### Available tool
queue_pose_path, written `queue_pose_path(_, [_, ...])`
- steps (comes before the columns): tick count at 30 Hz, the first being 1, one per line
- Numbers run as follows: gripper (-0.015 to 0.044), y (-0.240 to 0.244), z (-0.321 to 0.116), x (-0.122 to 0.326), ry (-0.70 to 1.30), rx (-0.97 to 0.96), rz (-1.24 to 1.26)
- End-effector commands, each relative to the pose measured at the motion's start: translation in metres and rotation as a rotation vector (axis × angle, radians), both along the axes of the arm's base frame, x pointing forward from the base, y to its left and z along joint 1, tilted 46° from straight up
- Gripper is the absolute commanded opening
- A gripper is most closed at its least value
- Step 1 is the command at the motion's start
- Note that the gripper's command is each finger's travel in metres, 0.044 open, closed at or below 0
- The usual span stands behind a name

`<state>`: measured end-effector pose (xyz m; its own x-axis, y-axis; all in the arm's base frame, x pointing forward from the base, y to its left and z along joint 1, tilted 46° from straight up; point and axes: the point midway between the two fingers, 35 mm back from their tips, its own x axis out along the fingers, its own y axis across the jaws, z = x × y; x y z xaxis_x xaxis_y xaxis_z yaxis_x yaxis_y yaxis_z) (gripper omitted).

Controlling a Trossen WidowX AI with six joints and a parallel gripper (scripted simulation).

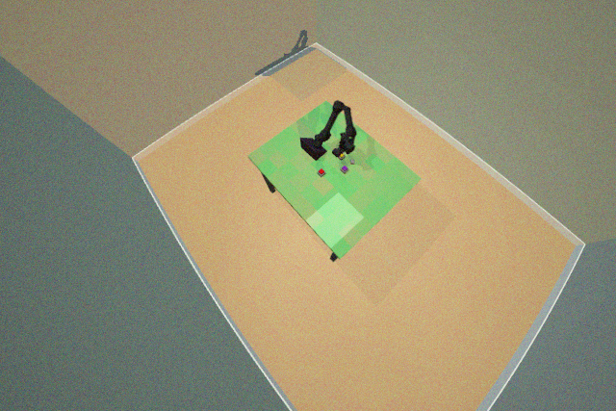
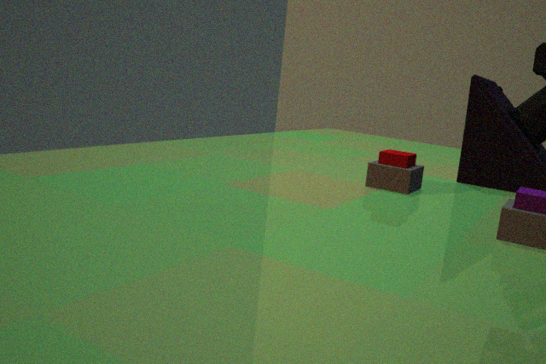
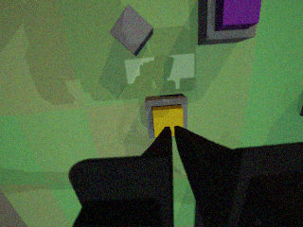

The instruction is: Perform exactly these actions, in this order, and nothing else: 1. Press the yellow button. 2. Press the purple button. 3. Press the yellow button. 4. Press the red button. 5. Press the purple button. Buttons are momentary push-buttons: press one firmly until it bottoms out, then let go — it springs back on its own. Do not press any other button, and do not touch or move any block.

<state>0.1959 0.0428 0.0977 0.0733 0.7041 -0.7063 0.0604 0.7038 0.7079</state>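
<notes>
We see our gripper (image 3: pixel 171 129) with its two dark fingers nearly together, only a thin slit between the tips, and nothing held between them. In the wrist view the tips sit at the near edge of the yellow button (image 3: pixel 167 117), which rests in its grey housing; we cannot tell whether they touch it.

The purple button (image 3: pixel 240 12) lies ahead and to the right in the wrist view, apart from the yellow one, with bare green surface between them. A small grey block (image 3: pixel 132 29) lies tilted ahead and to the left, also apart from the yellow button, so the fingers have room on both sides.

From the top view, the arm (image 1: pixel 336 129) arches from its dark base (image 1: pixel 313 147) near the far edge of the green desk (image 1: pixel 377 197). The red button (image 1: pixel 320 171) and the purple button sit side by side a little toward the middle, well away from all four edges. In the exterior view the red button (image 2: pixel 397 158) stands raised on its housing, with wide open green surface to its left and in front.
</notes>
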Motion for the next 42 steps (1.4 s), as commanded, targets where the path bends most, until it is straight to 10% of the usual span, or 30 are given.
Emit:
queue_pose_path(1, [0.002,0.006,-0.006,-0.002,0.009,0.006,-0.002])
queue_pose_path(42, [0.002,0.0,0.001,-0.003,0.01,0.008,-0.002])
